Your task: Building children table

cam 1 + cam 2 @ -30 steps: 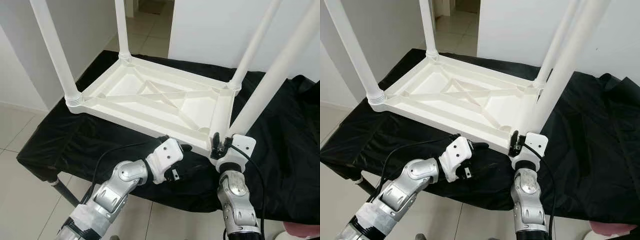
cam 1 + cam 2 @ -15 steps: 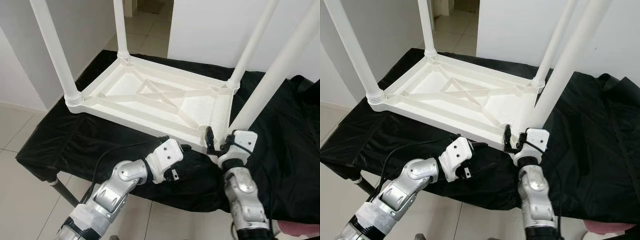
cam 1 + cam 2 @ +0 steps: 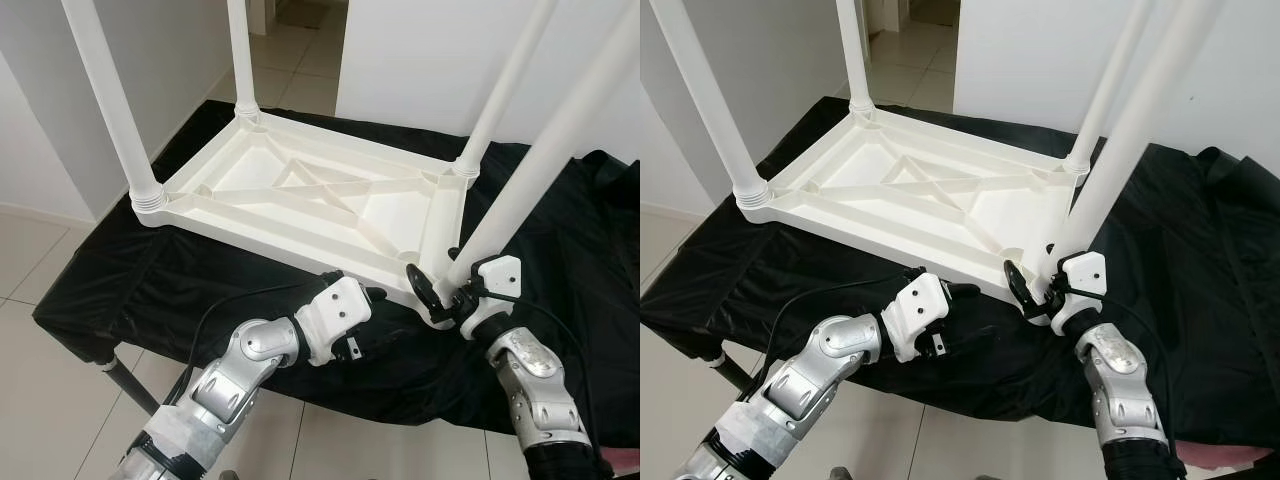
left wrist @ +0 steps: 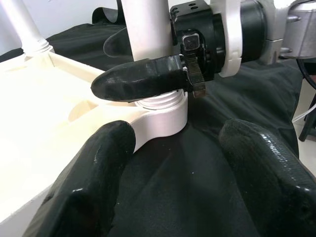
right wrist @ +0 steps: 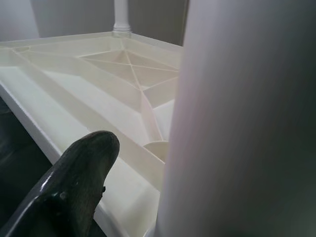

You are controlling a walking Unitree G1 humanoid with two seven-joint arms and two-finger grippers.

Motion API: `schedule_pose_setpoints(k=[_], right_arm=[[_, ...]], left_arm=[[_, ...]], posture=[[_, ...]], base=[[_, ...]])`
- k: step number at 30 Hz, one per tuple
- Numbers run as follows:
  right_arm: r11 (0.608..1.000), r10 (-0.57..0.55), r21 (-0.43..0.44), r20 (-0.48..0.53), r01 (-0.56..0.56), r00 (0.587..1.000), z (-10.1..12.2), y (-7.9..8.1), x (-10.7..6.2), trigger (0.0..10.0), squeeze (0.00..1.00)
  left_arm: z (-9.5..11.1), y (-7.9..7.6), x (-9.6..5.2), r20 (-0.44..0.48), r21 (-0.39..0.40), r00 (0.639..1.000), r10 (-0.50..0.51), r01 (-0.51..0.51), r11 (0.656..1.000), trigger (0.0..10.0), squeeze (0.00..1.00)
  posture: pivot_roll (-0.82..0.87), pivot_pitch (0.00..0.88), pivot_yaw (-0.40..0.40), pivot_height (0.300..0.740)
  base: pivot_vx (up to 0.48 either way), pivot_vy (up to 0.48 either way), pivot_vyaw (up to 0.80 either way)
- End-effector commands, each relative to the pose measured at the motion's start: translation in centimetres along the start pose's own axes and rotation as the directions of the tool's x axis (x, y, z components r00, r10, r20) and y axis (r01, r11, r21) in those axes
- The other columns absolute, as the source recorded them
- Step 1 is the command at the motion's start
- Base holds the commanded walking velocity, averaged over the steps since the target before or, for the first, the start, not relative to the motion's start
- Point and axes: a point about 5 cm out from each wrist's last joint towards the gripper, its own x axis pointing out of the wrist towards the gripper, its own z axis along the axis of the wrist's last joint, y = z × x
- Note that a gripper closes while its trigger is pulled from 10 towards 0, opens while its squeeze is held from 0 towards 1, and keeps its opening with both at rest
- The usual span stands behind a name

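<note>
**Four legs standing, the last one being seated at the near corner**

Four white legs rise from the upturned child's table (image 3: 300,195), which lies top-down on a counter (image 3: 120,285) draped in black cloth. Three of them sit in their corner sockets at the far and left corners. The fourth leg (image 3: 540,165) stands in the near right corner socket (image 4: 160,116), where a threaded collar shows just above the socket rim, so by my reading it is not yet fully home.

The right gripper (image 3: 447,297) is at the foot of that leg, its fingers open around it just above the socket; one finger (image 4: 140,84) lies across the front of the leg, and the hold is not closed on it. The left gripper (image 4: 175,173) hovers just beside the same corner, low over the cloth, its fingers spread wide and holding nothing.

The step in hand appears to be fixing this last leg. The next move likely calls for turning or pressing the leg down until the collar disappears into the socket, while keeping it upright. The left gripper would do well to brace the table's rim (image 3: 300,255) so the frame does not slide on the cloth.
</note>
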Motion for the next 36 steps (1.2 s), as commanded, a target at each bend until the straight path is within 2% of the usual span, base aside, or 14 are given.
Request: schedule_pose_setpoints(k=[1, 3, 4, 9, 19, 20, 22, 25, 26, 29, 31, 32, 36], right_arm=[[1.0, 0.013, -0.01, -0.019, -0.014, 1.0, -0.3, -0.3, -0.1, 9.3, 0.0], [1.0, 0.02, -0.019, -0.026, -0.02, 0.999, -0.5, -0.5, -0.1, 9.2, 0.0], [1.0, 0.026, -0.017, -0.027, -0.026, 0.999, -0.6, -0.7, -0.2, 10.0, 0.0], [0.998, 0.052, 0.023, -0.024, -0.052, 0.998, -1.0, -0.7, 0.0, 10.0, 0.0], [0.997, 0.075, 0.027, 0.004, -0.075, 0.997, -1.0, -0.7, 0.1, 10.0, 0.0], [0.997, 0.07, 0.029, 0.013, -0.07, 0.997, -0.9, -0.9, 0.1, 7.0, 0.0], [0.997, 0.07, 0.028, 0.021, -0.07, 0.997, -0.8, -0.9, 0.1, 7.4, 0.0], [0.997, 0.068, 0.027, 0.031, -0.068, 0.997, -0.5, -1.1, 0.1, 7.3, 0.0], [0.997, 0.068, 0.027, 0.028, -0.069, 0.997, -0.6, -1.1, 0.0, 5.6, 0.0], [0.997, 0.069, 0.028, 0.025, -0.07, 0.997, -0.7, -1.2, -0.1, 5.6, 0.0], [0.997, 0.07, 0.024, 0.011, -0.07, 0.998, -1.1, -1.1, -0.5, 0.3, 0.0], [0.997, 0.069, 0.021, 0.004, -0.07, 0.998, -1.3, -1.1, -0.7, 0.0, 0.0], [0.997, 0.067, 0.024, 0.0, -0.067, 0.998, -1.5, -0.9, -1.1, 0.0, 0.0]], left_arm=[[-0.3, -0.4, 0.2, -0.011, -0.003, 0.999, -0.03, 0.03, 1.0, 10.0, 0.0], [-0.4, -0.4, 0.2, -0.014, -0.002, 0.999, -0.032, 0.032, 0.999, 10.0, 0.0], [-0.4, -0.4, 0.2, -0.015, -0.001, 0.999, -0.033, 0.033, 0.999, 10.0, 0.0], [-0.6, -0.3, 0.0, -0.026, 0.014, 0.999, -0.039, 0.039, 0.999, 10.0, 0.0], [-0.7, 0.1, -0.2, -0.037, 0.038, 0.999, -0.038, 0.039, 0.999, 10.0, 0.0], [-0.6, 0.3, -0.3, -0.034, 0.058, 0.999, -0.024, 0.026, 0.998, 10.0, 0.0], [-0.6, 0.3, -0.3, -0.033, 0.061, 0.999, -0.022, 0.024, 0.998, 10.0, 0.0], [-0.6, 0.3, -0.2, -0.033, 0.061, 0.999, -0.022, 0.024, 0.998, 10.0, 0.0], [-0.7, 0.2, -0.2, -0.033, 0.061, 0.999, -0.023, 0.025, 0.998, 10.0, 0.0], [-0.7, 0.1, -0.2, -0.034, 0.062, 0.999, -0.023, 0.025, 0.998, 10.0, 0.0], [-0.8, -0.1, -0.2, -0.033, 0.059, 0.999, -0.029, 0.031, 0.998, 10.0, 0.0], [-0.8, -0.1, -0.2, -0.032, 0.057, 0.999, -0.031, 0.033, 0.998, 10.0, 0.0], [-0.8, -0.2, -0.2, -0.034, 0.058, 0.999, -0.034, 0.036, 0.998, 10.0, 0.0]], posture=[[-0.06, 0.0, -0.038, 0.74], [-0.06, 0.0, -0.037, 0.74], [-0.06, 0.0, -0.038, 0.74], [-0.06, 0.0, -0.03, 0.74], [-0.06, 0.0, -0.029, 0.74], [-0.06, 0.0, -0.029, 0.74], [-0.06, 0.0, -0.029, 0.74], [-0.06, 0.0, -0.03, 0.74], [-0.06, 0.0, -0.03, 0.74], [-0.07, 0.0, -0.03, 0.74], [-0.07, 0.0, -0.029, 0.74], [-0.07, 0.0, -0.03, 0.74], [-0.07, 0.0, -0.025, 0.74]], base=[[0.0, 0.0, 0.0], [0.0, 0.0, 0.0], [0.0, 0.0, 0.0], [0.0, 0.0, 0.0], [0.0, 0.0, 0.0], [0.0, 0.0, 0.0], [0.0, 0.0, 0.0], [0.0, 0.0, 0.0], [0.0, 0.0, 0.0], [0.0, 0.0, 0.0], [0.0, 0.0, 0.0], [0.0, 0.0, 0.0], [0.0, 0.0, 0.0]])
